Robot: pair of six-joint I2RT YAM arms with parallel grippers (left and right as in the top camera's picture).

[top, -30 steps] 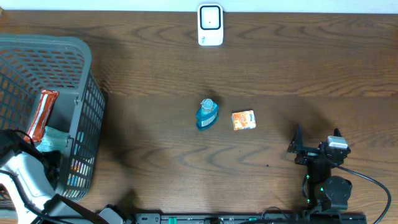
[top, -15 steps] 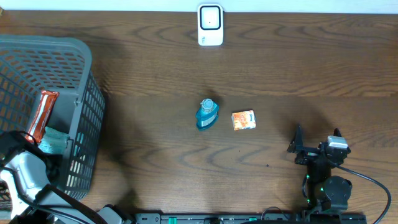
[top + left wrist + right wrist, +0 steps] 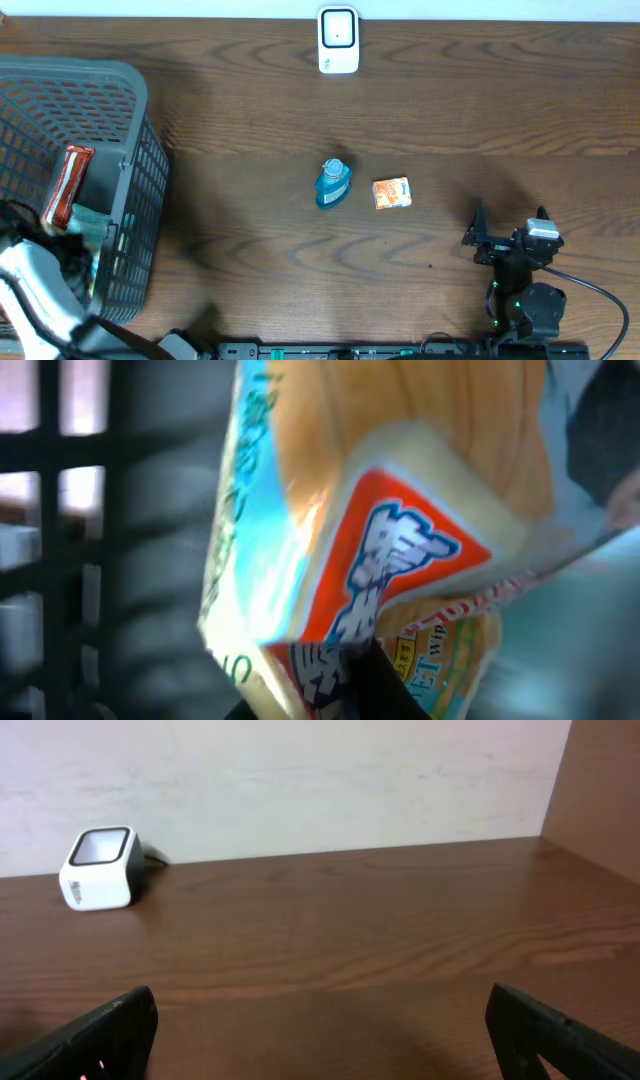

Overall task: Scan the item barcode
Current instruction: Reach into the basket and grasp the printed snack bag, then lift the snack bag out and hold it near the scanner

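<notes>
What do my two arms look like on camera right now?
The left arm has a white shell with black cables. The right arm is black, with a pale block on its wrist, small green lights, a black cable looping off, and black fingers.

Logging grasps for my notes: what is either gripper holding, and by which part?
Left gripper is shut on the wipes packet in the basket, seemingly at its lower edge. Right gripper is open and empty.

the jaws of the left gripper (image 3: pixel 72 243) have been closed, from wide open, onto the wipes packet (image 3: pixel 380 550) inside the basket (image 3: pixel 150 180); the left arm has been shifted slightly.
</notes>
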